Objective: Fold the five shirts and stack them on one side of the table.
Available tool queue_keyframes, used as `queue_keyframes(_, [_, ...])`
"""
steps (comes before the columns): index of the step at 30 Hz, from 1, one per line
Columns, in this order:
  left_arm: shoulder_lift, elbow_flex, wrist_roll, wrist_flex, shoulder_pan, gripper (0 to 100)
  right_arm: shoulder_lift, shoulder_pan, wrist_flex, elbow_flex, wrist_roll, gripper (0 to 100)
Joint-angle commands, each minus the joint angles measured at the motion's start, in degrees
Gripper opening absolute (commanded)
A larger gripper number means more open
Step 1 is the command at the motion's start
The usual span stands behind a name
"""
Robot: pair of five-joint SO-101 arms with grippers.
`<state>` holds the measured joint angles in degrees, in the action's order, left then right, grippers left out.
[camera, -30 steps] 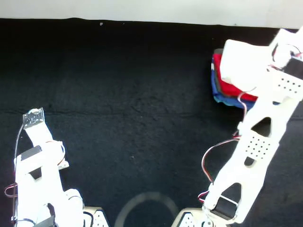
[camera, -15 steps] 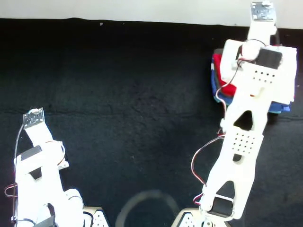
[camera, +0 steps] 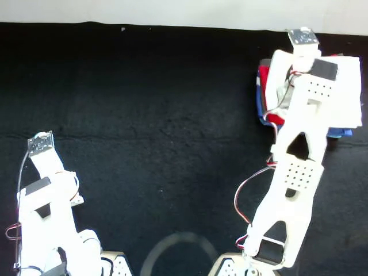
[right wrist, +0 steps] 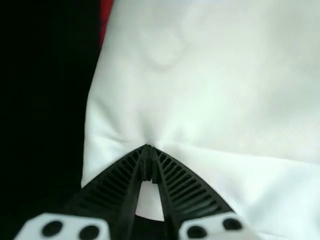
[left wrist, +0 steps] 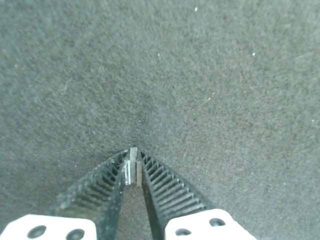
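We see the right gripper (right wrist: 147,151) closed and empty over a folded white cloth shirt (right wrist: 215,85). The left gripper (left wrist: 133,154) hangs closed over the black felt tabletop (left wrist: 210,70).

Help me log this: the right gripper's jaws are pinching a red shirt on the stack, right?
No: the right wrist view shows the right gripper with jaws shut and empty over the white shirt, not a red one. The red shirt lies under it.
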<state>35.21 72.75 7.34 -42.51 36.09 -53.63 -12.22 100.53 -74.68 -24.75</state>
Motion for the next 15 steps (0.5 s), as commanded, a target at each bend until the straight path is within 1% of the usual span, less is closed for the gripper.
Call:
queue_keyframes(1, [0.7,0.1,0.2,1.1,0.1,1,4.0,-4.1,0.7,1.2,-4.0,0.7])
queue_keyframes(4, [0.7,0.1,0.2,1.1,0.1,1,4.1,-4.6,0.6,0.9,-5.5,0.7])
queue_keyframes(10, [0.7,0.1,0.2,1.1,0.1,1,4.2,-0.1,0.7,-4.2,-4.9,0.7])
queue_keyframes(12, [0.7,0.1,0.2,1.1,0.1,1,4.7,0.7,0.7,-8.3,-1.8,0.7])
queue_keyframes(15, [0.7,0.1,0.3,1.1,0.1,1,9.6,0.8,0.7,-11.1,2.1,0.7])
